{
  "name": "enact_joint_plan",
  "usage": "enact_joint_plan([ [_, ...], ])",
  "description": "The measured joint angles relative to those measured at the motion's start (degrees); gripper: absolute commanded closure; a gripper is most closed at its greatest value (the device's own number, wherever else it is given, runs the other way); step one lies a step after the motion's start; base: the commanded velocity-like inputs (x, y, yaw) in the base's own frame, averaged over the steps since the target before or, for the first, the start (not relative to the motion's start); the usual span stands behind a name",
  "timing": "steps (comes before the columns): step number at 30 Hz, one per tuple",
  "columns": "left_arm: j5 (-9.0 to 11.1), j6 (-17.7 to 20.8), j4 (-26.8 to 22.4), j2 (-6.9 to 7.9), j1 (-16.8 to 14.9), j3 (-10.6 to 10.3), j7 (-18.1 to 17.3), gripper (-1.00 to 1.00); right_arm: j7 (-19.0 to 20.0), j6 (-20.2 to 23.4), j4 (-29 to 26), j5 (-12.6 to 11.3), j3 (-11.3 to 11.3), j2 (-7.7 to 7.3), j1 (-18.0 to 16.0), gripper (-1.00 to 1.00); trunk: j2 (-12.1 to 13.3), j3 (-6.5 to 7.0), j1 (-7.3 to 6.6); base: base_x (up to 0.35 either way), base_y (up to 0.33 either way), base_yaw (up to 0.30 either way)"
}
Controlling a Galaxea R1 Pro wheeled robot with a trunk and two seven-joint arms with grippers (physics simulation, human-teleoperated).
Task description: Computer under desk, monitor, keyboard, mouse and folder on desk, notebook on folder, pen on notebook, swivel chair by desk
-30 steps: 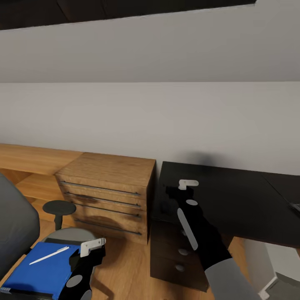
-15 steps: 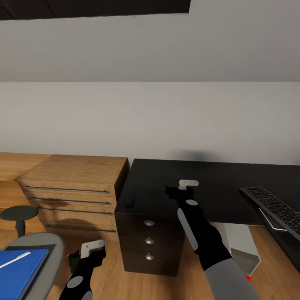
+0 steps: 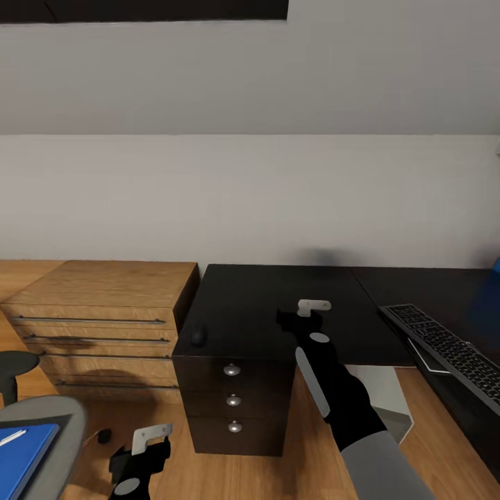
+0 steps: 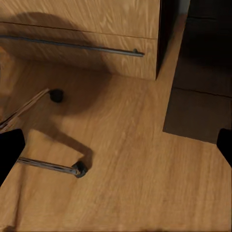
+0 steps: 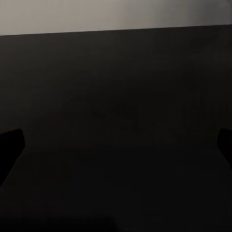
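The glossy black desk [image 3: 278,305] stands ahead, with silver-knobbed drawers [image 3: 233,400] at its left end. The small black mouse [image 3: 198,336] lies near the desk's left front corner. The black keyboard [image 3: 451,351] lies at the right. The grey computer [image 3: 382,392] sits beneath the desk. At the lower left, the blue folder [image 3: 19,455] lies on the swivel chair [image 3: 66,420] with a white pen [image 3: 12,437] on it. My right gripper [image 3: 303,314] [image 5: 116,145] hovers open over the desktop. My left gripper [image 3: 147,448] [image 4: 116,150] hangs open over the floor.
A light-wood drawer unit [image 3: 97,312] [image 4: 82,29] stands against the desk's left side. The chair's chrome legs and castors [image 4: 79,169] lie on the wooden floor under my left gripper. A blue panel [image 3: 489,298] shows at the far right.
The head view has swung right: the chair and folder slid toward the left edge, and more of the desk and keyboard came in. My right arm keeps its pose; my left arm has sunk a little.
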Motion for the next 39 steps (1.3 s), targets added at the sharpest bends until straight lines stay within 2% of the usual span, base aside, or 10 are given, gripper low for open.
enact_joint_plan([
  [2,0.03,-1.75,2.74,-0.02,0.00,-0.03,0.04,-1.00,0.00,0.03,0.00,0.07,0.00,0.00,0.00,-1.00,0.00,0.00,0.00,0.000,0.000,-0.001],
  [3,-0.51,-17.69,12.46,-1.26,0.00,-1.70,-0.15,-1.00,0.00,0.13,0.00,0.12,0.00,0.00,0.00,-1.00,0.00,0.00,0.00,0.000,0.000,0.000],
  [4,-0.27,-20.14,18.33,-1.61,0.03,-2.07,-0.16,-1.00,0.00,0.13,0.00,0.10,0.00,0.00,0.00,-1.00,0.00,-0.01,0.00,0.000,0.000,0.000],
  [5,-0.50,-21.60,20.38,-2.26,0.02,-2.80,-0.17,-1.00,0.00,0.13,0.00,0.11,0.00,0.00,0.00,-1.00,0.00,-0.01,0.00,0.000,0.000,0.000],
  [10,-0.61,-24.11,25.76,-3.75,0.02,-4.46,-0.06,-1.00,-0.03,0.08,0.06,0.19,0.00,0.00,0.00,-1.00,0.00,-0.01,0.00,0.000,0.000,0.000],
  [15,-0.76,-24.58,28.08,-3.97,0.01,-4.75,-0.01,-1.00,-0.01,0.05,0.07,0.20,0.00,0.00,0.00,-1.00,0.00,0.00,0.00,0.000,0.000,-0.055],
  [31,-0.59,-24.81,28.82,-3.97,0.00,-4.42,0.00,-1.00,-0.24,0.11,-0.06,0.32,-0.22,-0.01,0.01,-1.00,0.00,0.00,0.00,0.000,0.000,-0.242],
  [39,-0.56,-24.81,29.31,-3.98,0.01,-4.43,-0.02,-1.00,-0.36,1.43,-3.18,0.35,-0.34,-0.09,0.35,-1.00,0.00,0.00,0.00,0.000,0.000,-0.096],
])
